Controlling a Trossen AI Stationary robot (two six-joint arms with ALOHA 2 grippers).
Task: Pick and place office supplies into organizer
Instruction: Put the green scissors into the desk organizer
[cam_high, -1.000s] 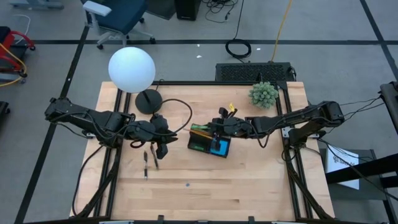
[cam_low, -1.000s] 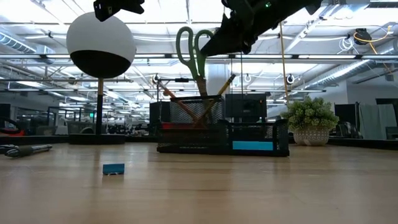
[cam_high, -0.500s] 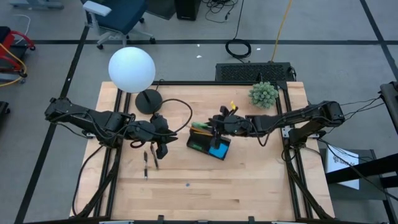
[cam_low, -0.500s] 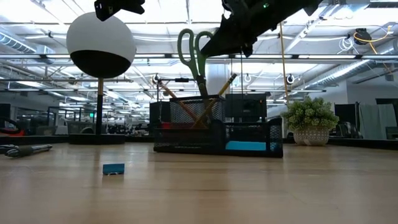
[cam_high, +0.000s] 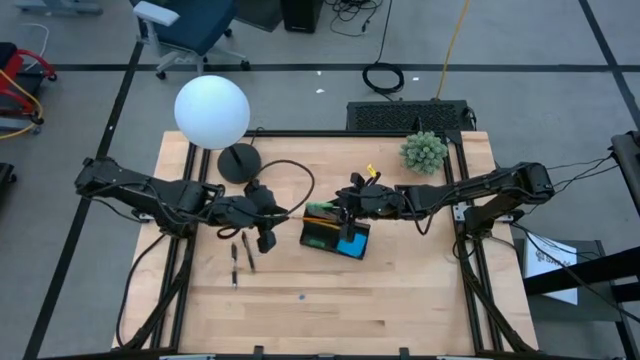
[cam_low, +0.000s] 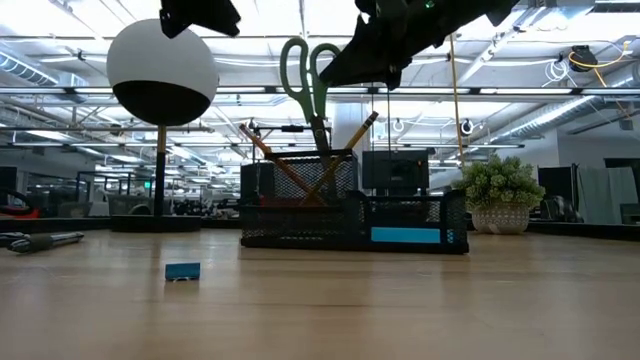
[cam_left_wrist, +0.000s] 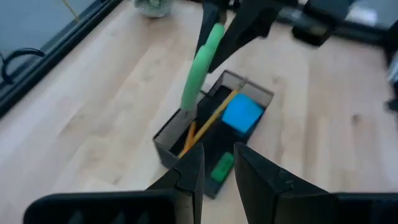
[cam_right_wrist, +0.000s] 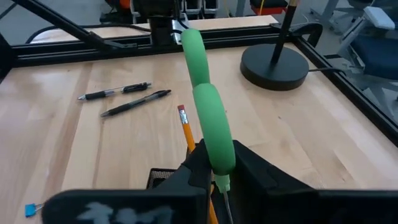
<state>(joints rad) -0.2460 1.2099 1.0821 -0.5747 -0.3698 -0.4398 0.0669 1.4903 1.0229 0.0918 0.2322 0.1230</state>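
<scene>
Holding the green-handled scissors (cam_low: 310, 85) upright, blades down in the small black mesh organizer tray (cam_high: 322, 233), my right gripper (cam_high: 352, 198) pinches them just above that tray. Two dark pens (cam_high: 241, 256) lie beside the tray, long ways toward me, nearest my left gripper (cam_high: 266, 240), whose fingers stand narrowly apart and empty.

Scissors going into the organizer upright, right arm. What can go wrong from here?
1. The scissors stand tall in the organizer back section beside two pencils; on release they may lean over or tip the light tray.
2. The right gripper, shut on the scissors, could drag the tray if it moves sideways.
3. The left gripper hovers close by, between the two pens and the tray: the arms could collide.
</scene>
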